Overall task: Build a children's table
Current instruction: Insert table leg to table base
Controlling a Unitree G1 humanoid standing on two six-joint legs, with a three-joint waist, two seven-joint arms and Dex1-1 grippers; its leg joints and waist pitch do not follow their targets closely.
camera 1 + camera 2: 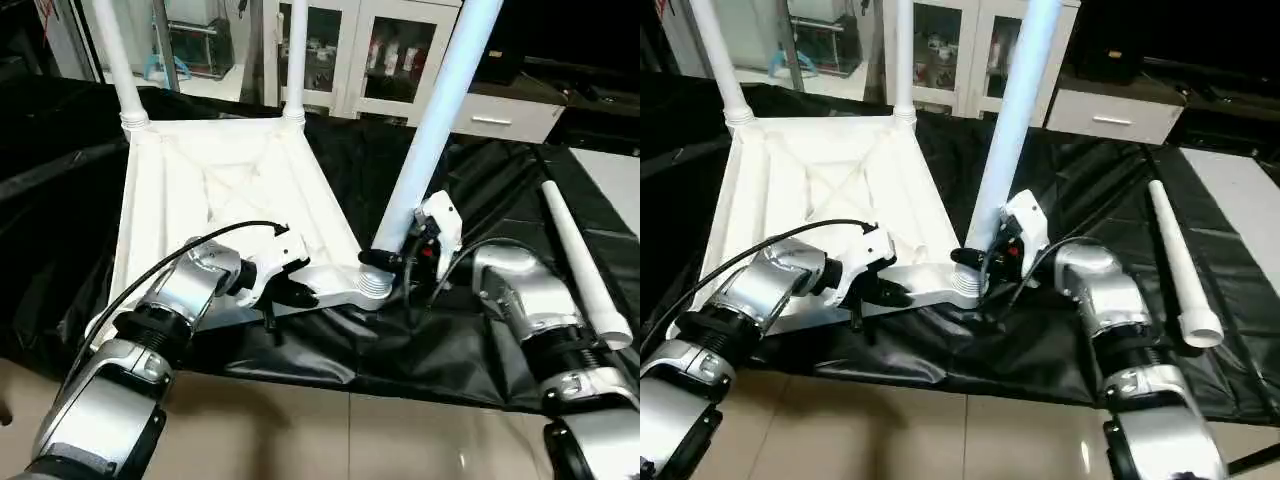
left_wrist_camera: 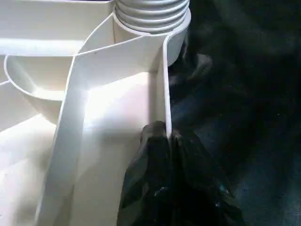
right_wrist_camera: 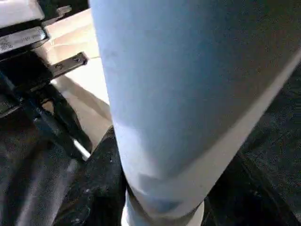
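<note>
Right gripper [image 1: 405, 255] clasps the tilted third leg [image 1: 440, 110] over near-right socket [image 1: 375, 283]; left gripper [image 2: 167, 141] pinches tabletop rim [image 2: 160, 84].

Evenly lit from overhead, brightest on the white tabletop [image 1: 210, 190]. Sheen and soft glare across the wrinkled black cover [image 1: 480, 180]. Far cabinets [image 1: 390, 50] dimmer. Soft, blurred in the right wrist view: near leg [image 3: 178, 94] out of focus, dark around it.

The three upright legs [image 1: 440, 110] run out past the top edge.
</note>
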